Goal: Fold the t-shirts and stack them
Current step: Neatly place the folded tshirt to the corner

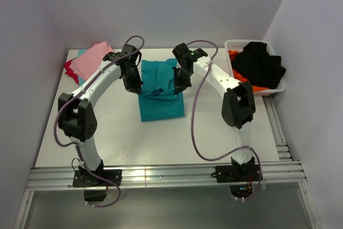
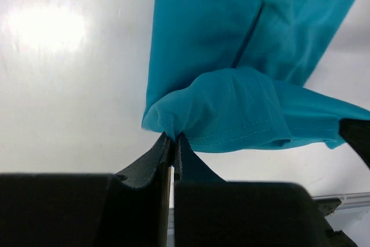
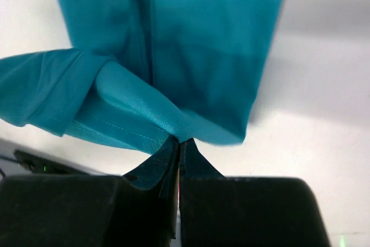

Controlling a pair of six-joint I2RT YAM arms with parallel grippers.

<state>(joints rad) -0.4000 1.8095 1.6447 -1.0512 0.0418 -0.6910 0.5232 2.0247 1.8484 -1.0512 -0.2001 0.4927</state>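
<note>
A teal t-shirt (image 1: pixel 161 97) lies folded into a long strip in the middle of the white table. My left gripper (image 1: pixel 136 87) is shut on its left edge and my right gripper (image 1: pixel 178 86) is shut on its right edge. Both hold a lifted fold of the cloth above the lower part. In the left wrist view the gripper (image 2: pixel 173 138) pinches the teal t-shirt (image 2: pixel 231 108). In the right wrist view the gripper (image 3: pixel 180 141) pinches the teal t-shirt (image 3: pixel 173 56). A pink t-shirt (image 1: pixel 91 59), a red one (image 1: pixel 70 69) and a lighter teal one (image 1: pixel 82 53) lie piled at the back left.
A white mesh basket (image 1: pixel 268 90) stands at the back right, holding black cloth (image 1: pixel 260 64) and orange cloth (image 1: pixel 232 54). Walls close in on the left, back and right. A metal rail (image 1: pixel 161 175) runs along the near edge.
</note>
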